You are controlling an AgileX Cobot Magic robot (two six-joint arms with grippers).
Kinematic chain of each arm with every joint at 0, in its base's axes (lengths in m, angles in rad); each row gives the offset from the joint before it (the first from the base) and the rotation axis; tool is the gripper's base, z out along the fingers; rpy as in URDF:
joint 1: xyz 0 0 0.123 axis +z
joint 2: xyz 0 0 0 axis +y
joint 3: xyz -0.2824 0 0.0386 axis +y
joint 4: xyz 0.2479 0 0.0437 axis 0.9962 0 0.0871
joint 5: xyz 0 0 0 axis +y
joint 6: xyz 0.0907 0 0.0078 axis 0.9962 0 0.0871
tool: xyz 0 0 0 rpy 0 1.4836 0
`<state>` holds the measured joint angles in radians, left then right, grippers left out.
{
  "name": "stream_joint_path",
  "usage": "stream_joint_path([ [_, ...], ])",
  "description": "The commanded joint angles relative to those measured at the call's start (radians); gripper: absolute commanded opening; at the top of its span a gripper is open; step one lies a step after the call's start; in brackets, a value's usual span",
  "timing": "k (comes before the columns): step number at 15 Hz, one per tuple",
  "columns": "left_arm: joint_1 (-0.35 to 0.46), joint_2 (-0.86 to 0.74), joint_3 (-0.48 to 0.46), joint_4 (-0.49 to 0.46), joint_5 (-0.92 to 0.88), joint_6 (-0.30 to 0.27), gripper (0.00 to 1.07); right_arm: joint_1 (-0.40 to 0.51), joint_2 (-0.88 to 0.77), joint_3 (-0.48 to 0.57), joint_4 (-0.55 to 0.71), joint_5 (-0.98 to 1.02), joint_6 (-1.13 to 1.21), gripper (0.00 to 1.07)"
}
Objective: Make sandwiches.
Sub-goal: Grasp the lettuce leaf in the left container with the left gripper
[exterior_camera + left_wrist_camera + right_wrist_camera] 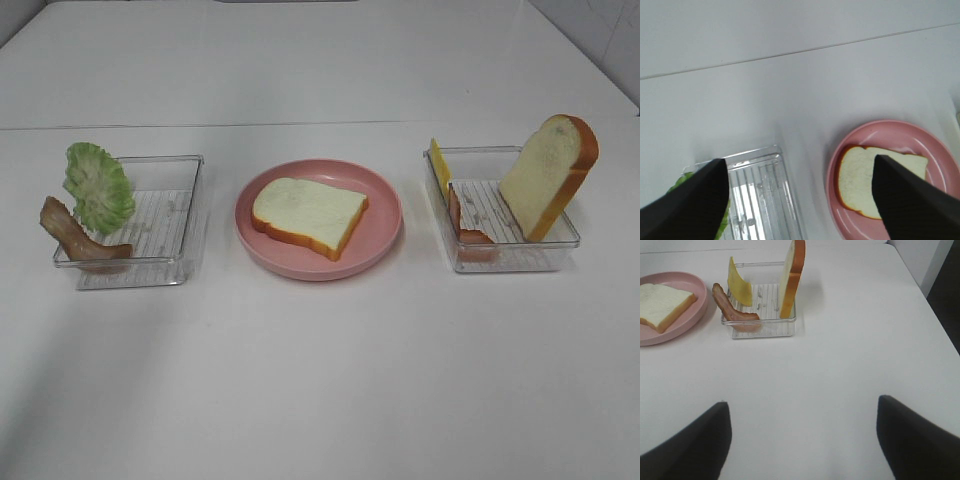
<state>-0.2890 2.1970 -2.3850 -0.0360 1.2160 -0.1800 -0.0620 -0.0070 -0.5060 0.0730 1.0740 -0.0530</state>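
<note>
One white bread slice (308, 214) (857, 177) (662, 302) lies flat on the pink plate (385, 235) (890, 129) (675, 332). A green lettuce leaf (98, 186) (677, 182) and a bacon strip (75, 238) lean on the left tray's rim. In the right tray stand a second bread slice (548, 172) (792, 277), a yellow cheese slice (439, 165) (738, 282) and another bacon strip (468, 228) (731, 309). My left gripper (800, 200) hangs open above the gap between left tray and plate. My right gripper (802, 440) is open over bare table, short of the right tray. Neither gripper shows in the high view.
The left clear tray (190, 200) (765, 190) and the right clear tray (520, 262) (762, 329) flank the plate on a white table. A seam in the tabletop (320, 124) runs behind them. The table's right edge (920, 287) lies close to the right tray.
</note>
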Motion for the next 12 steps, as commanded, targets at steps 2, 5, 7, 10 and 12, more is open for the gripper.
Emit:
stream_joint_path([
  [2, 0.053, -0.057, 0.118, -0.003, 0.066, -0.008, 0.76, -0.007, -0.005, 0.001, -0.003, -0.013, -0.009, 0.76],
  [5, 0.101, -0.083, 0.258, 0.036, 0.066, 0.004, 0.76, -0.007, -0.005, 0.001, -0.003, -0.013, -0.009, 0.76],
  [7, 0.159, -0.071, 0.326, 0.052, 0.065, -0.005, 0.76, -0.007, -0.005, 0.001, -0.003, -0.013, -0.009, 0.76],
  [10, 0.189, -0.051, 0.344, 0.054, 0.065, -0.004, 0.76, -0.007, -0.005, 0.001, -0.003, -0.013, -0.009, 0.76],
  [12, 0.197, -0.025, 0.348, 0.068, 0.065, -0.004, 0.75, -0.007, -0.005, 0.001, -0.003, -0.013, -0.009, 0.76],
])
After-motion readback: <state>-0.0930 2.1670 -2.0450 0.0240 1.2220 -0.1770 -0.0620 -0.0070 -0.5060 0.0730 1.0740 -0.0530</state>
